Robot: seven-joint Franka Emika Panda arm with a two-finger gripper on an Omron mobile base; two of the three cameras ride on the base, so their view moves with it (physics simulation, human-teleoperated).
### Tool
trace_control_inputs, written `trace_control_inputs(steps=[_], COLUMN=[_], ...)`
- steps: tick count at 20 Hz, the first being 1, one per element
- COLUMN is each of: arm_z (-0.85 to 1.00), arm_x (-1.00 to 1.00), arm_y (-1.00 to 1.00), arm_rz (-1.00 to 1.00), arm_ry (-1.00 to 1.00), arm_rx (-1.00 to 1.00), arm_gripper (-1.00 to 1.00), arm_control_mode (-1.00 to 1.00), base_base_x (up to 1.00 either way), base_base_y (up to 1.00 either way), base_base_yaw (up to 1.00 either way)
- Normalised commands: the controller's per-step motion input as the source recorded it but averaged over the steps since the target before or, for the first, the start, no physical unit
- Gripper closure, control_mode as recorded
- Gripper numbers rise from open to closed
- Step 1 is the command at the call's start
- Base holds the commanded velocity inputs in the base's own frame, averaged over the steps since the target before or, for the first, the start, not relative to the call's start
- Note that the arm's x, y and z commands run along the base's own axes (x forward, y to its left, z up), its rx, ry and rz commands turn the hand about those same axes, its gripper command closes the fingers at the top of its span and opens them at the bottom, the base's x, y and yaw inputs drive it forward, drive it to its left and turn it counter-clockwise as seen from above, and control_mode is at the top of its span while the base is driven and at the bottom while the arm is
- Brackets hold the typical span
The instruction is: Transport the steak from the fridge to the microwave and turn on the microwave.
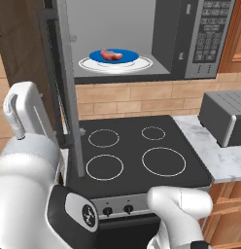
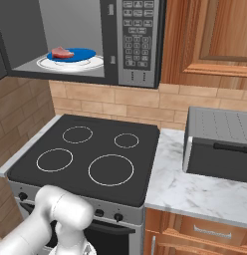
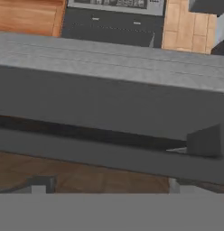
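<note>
The steak (image 1: 111, 55) (image 2: 61, 52) lies on a blue plate (image 1: 128, 56) on the white turntable inside the microwave (image 1: 210, 39) (image 2: 138, 35). The microwave door (image 1: 69, 97) stands swung wide open to the left, edge-on over the stove. In the hand view the door's grey edge (image 3: 109, 90) stretches across the frame very close. My gripper (image 3: 107, 185) is open just below that edge, its two tips far apart with nothing between them. The fridge is out of view.
A black four-ring stove (image 1: 137, 151) (image 2: 90, 154) sits under the microwave. A grey box appliance (image 1: 224, 116) (image 2: 220, 144) stands on the marble counter (image 1: 224, 163) (image 2: 195, 194) to the right. A wooden cabinet is to the right of the microwave.
</note>
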Motion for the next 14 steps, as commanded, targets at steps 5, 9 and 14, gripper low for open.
trace_control_inputs(steps=[5, 9, 14], arm_z=[0.00, 0.00, 0.00], arm_x=[0.08, 0.11, 0.15], arm_y=[-0.44, -0.39, -0.40], arm_rz=[-0.22, -0.18, -0.16], arm_ry=[0.00, 0.00, 0.00], arm_rx=[0.02, 0.03, 0.03], arm_gripper=[-1.00, -1.00, -1.00], arm_control_mode=[-1.00, -1.00, -1.00], base_base_x=[0.00, 0.00, 0.00], base_base_y=[0.00, 0.00, 0.00], base_base_yaw=[0.00, 0.00, 0.00])
